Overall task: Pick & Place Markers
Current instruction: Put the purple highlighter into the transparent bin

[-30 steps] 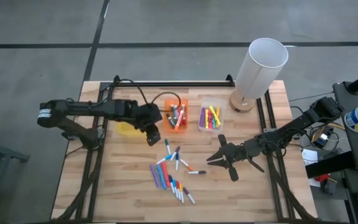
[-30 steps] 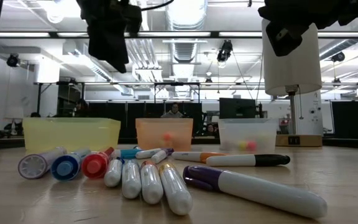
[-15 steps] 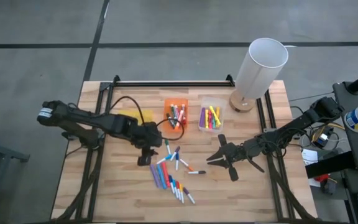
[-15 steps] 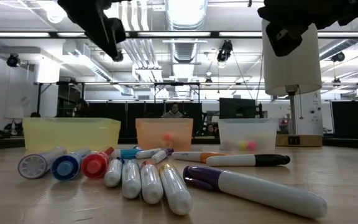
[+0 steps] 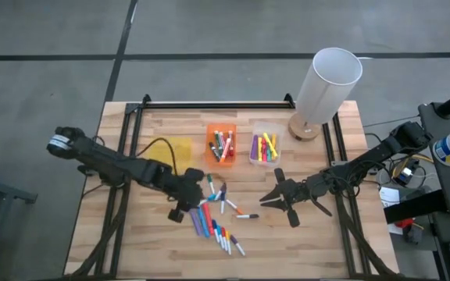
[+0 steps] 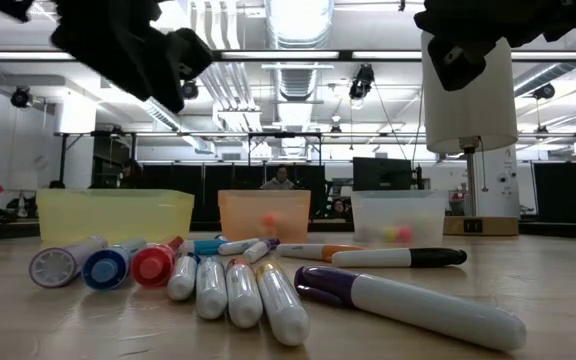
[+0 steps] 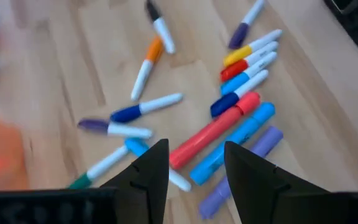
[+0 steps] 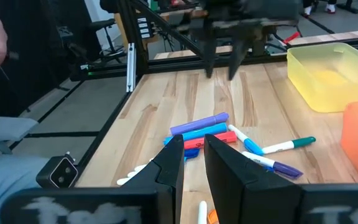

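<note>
- Left gripper (image 5: 180,209) hangs over the near-left edge of the loose scatter of short capped markers (image 5: 216,215), jaws spread, nothing betw. them; in the wrist view the fingers (image 7: 151,172) frame a red marker (image 7: 215,128) and blue ones lying side by side.
- Markers lie on the pale wooden plank surface (image 5: 143,234) at centre, a row w/ white barrels plus purple, blue, red; none touched.
- More markers sit in the orange translucent bin (image 5: 220,144) and the clear bin (image 5: 265,146); yellow translucent bin (image 5: 177,147) beside them, to the left.
- Right gripper (image 5: 266,200) waits just right of the scatter, jaws narrowly apart, holding nothing.
- White cylindrical lamp shade on a round wooden base (image 5: 325,87) at the far right corner.
</note>
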You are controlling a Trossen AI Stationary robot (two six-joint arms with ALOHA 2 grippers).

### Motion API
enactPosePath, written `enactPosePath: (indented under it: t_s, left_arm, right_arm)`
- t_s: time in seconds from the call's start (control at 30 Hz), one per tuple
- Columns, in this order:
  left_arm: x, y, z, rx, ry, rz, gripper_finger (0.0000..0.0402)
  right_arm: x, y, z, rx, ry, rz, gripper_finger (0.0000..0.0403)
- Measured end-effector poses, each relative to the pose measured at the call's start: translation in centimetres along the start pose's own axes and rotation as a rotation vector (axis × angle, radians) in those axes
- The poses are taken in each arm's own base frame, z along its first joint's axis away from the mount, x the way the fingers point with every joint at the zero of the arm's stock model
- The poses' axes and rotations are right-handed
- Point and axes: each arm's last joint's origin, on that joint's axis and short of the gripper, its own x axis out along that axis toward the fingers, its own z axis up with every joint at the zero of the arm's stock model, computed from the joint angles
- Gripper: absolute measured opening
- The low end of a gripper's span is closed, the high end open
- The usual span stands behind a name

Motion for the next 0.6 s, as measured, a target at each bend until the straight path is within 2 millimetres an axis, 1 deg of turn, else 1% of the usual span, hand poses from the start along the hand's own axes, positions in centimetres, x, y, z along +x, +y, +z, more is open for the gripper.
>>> enactPosePath:
  t_s: [0.13, 0.23, 0.3, 0.4, 0.47, 0.53, 0.6]
  left_arm:
    - [0.8, -1.6, -0.6, 0.052, -0.025, 0.065, 0.0149]
    - [1.1, -2.2, -0.9, 0.080, -0.025, 0.098, 0.0149]
    - [1.3, -2.4, -1.2, 0.012, -0.036, 0.090, 0.0149]
    - [1.7, -2.5, -1.5, -0.101, -0.065, 0.027, 0.0149]
    - [2.0, -2.5, -1.9, -0.124, -0.062, 0.023, 0.0149]
    - [2.2, -2.8, -2.3, -0.083, -0.050, 0.025, 0.0149]
    - [2.5, -3.2, -3.2, -0.026, -0.021, 0.018, 0.0149]
  right_arm:
    - [0.0, 0.0, 0.0, 0.000, 0.000, 0.000, 0.0059]
    - [0.0, 0.0, 0.0, -0.002, 0.000, 0.000, 0.0059]
    - [0.0, 0.0, 0.0, -0.001, 0.000, 0.000, 0.0059]
    - [0.0, 0.0, 0.0, -0.002, 0.000, 0.000, 0.0059]
    - [0.0, 0.0, 0.0, -0.002, 0.000, 0.000, 0.0059]
    - [0.0, 0.0, 0.0, -0.002, 0.000, 0.000, 0.0059]
    - [0.0, 0.0, 0.0, -0.002, 0.000, 0.000, 0.0059]
